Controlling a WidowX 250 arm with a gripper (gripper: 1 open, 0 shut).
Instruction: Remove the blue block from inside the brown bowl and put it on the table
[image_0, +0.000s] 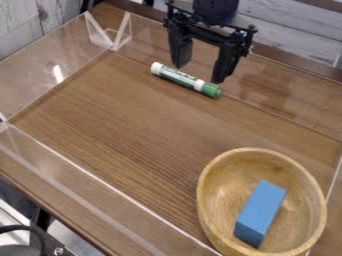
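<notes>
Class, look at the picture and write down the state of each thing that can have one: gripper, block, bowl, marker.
Gripper: open, holding nothing, above the table near the marker
Blue block: inside the bowl, leaning against its wall
Brown bowl: upright on the table, holding the block
Green-and-white marker: lying on its side, on the table

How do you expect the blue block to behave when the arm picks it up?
The blue block looks stiff, with straight edges and flat faces, so it probably won't bend. Its flat sides make rolling unlikely, though it may slide against the curved wall of the brown bowl if nudged.
</notes>
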